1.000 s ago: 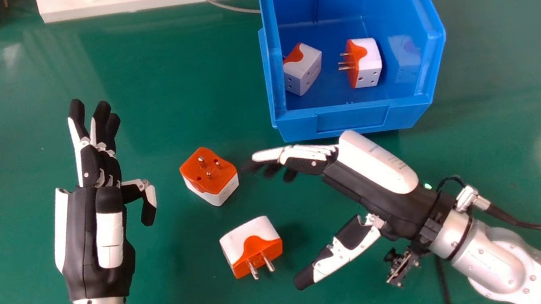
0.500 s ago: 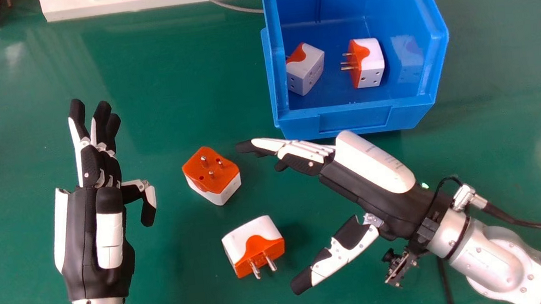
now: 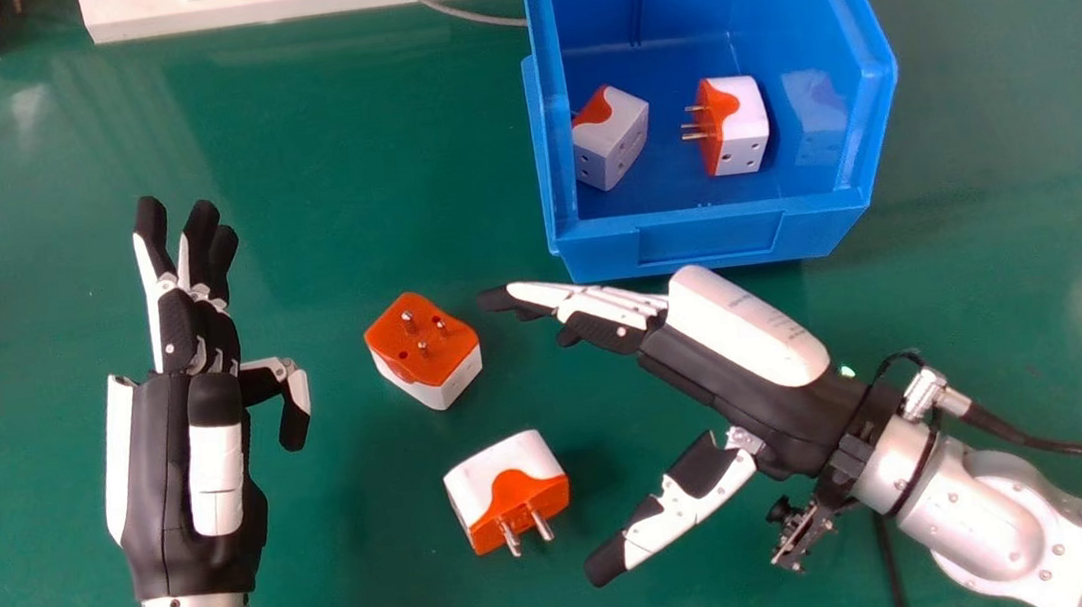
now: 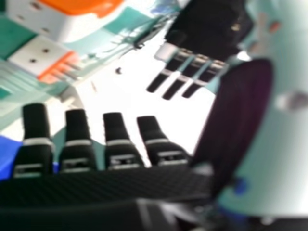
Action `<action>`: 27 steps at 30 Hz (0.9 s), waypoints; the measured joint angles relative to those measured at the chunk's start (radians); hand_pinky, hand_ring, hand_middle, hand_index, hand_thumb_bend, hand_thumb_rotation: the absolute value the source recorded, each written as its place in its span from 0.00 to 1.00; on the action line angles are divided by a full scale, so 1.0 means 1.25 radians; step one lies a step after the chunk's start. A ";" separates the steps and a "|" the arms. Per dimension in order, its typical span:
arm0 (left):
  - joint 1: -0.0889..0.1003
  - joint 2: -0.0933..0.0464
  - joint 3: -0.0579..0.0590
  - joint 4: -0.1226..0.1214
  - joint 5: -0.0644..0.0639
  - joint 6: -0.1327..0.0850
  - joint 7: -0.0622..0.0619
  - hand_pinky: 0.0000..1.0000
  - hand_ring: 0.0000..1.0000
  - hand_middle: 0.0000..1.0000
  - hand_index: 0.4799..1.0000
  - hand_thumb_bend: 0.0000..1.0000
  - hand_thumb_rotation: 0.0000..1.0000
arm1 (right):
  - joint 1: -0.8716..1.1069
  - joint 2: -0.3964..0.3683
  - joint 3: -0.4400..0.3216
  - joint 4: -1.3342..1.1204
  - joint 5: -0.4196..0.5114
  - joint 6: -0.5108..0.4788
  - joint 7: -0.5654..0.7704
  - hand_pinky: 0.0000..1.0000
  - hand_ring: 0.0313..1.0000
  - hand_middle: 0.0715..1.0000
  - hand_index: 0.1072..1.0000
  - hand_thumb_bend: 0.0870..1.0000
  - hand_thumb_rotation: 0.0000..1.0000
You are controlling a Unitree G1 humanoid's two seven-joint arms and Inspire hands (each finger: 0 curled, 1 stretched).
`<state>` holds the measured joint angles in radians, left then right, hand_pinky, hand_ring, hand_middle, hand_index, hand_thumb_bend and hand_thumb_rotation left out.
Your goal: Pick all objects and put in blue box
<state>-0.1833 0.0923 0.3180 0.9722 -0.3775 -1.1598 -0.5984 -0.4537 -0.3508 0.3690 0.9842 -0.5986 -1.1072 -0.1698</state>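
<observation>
In the head view my right hand (image 3: 739,373) is open, its thumb spread wide, just in front of the blue box (image 3: 715,237). An orange and white plug adapter (image 3: 425,351) lies prongs up beyond its fingertips. Another adapter (image 3: 505,488) rests left of the thumb tip, prongs toward the near edge. Two more adapters, both white and orange (image 3: 739,127), are inside the box. My open left hand (image 3: 186,461) stays at the left. The right hand view has my right hand (image 4: 115,156) with two adapters, one near (image 4: 62,21) and one farther (image 4: 41,57).
A grey cable (image 3: 440,7) runs behind the green table (image 3: 334,154) to the box's left side. White ledges (image 3: 288,0) border the table's far edge. The right arm's black cable (image 3: 1049,446) loops beside its wrist.
Over the last second my right hand's fingers have shifted slightly and its thumb tip has moved a little. Both loose adapters keep their places on the table, and the left hand is almost still.
</observation>
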 measured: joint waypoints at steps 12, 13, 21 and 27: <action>0.000 -0.001 0.001 -0.007 -0.027 0.014 -0.034 0.00 1.00 1.00 1.00 1.00 0.93 | -0.026 0.033 0.025 0.081 -0.028 0.063 0.002 0.69 0.82 0.88 0.88 1.00 0.33; 0.000 -0.001 0.002 -0.007 -0.028 0.014 -0.034 0.00 1.00 1.00 1.00 1.00 0.93 | -0.028 0.036 0.025 0.084 -0.028 0.066 0.002 0.69 0.82 0.88 0.88 1.00 0.33; 0.002 -0.002 0.002 -0.012 -0.028 0.014 -0.032 0.00 1.00 1.00 1.00 1.00 0.93 | -0.051 0.069 0.040 0.124 -0.031 0.072 -0.002 0.68 0.81 0.87 0.88 1.00 0.32; 0.004 -0.004 0.001 -0.012 -0.016 0.012 -0.015 0.00 1.00 1.00 1.00 1.00 0.93 | -0.059 0.094 0.046 0.152 -0.026 0.070 0.003 0.68 0.81 0.86 0.88 1.00 0.30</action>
<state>-0.1779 0.0874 0.3191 0.9576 -0.3976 -1.1442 -0.6172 -0.5269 -0.2333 0.4265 1.1742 -0.6308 -1.0199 -0.1661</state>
